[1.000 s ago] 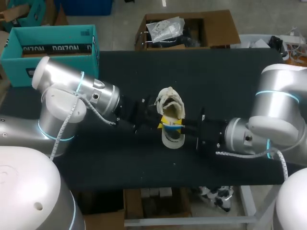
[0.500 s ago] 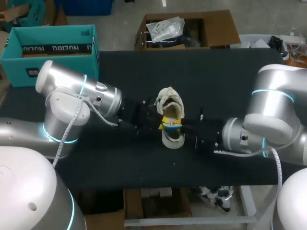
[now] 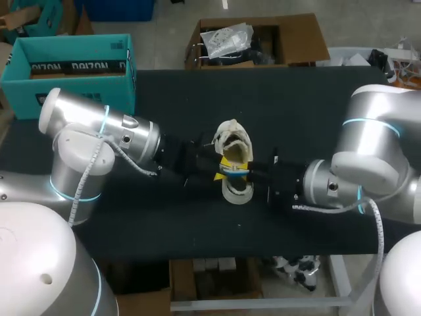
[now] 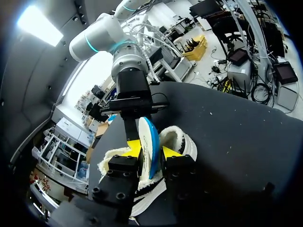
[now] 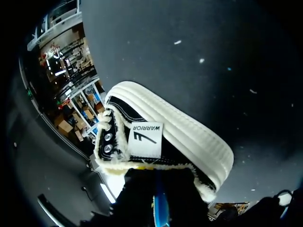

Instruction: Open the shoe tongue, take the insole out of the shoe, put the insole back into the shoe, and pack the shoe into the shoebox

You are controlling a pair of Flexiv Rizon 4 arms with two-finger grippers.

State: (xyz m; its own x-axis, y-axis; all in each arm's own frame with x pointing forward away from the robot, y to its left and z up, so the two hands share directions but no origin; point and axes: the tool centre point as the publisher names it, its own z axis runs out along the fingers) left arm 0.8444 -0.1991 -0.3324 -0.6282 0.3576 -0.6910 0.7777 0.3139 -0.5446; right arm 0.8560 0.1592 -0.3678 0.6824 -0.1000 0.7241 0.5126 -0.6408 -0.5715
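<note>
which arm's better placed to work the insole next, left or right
Left, probably. The left gripper has both yellow tips open around the insole, standing on edge over the shoe. The right gripper sits at the shoe too, gripping the insole.

shoe (image 3: 235, 148) at desk (image 3: 296, 112) centre. insole (image 4: 150, 146) on edge over shoe opening, pinched by right end effector, between open fingers of left end effector (image 4: 151, 150), which is left of shoe. right end effector (image 3: 248, 176) right of shoe, facing it. shoebox (image 3: 66, 92) at back-left corner, well apart from shoe.
</note>
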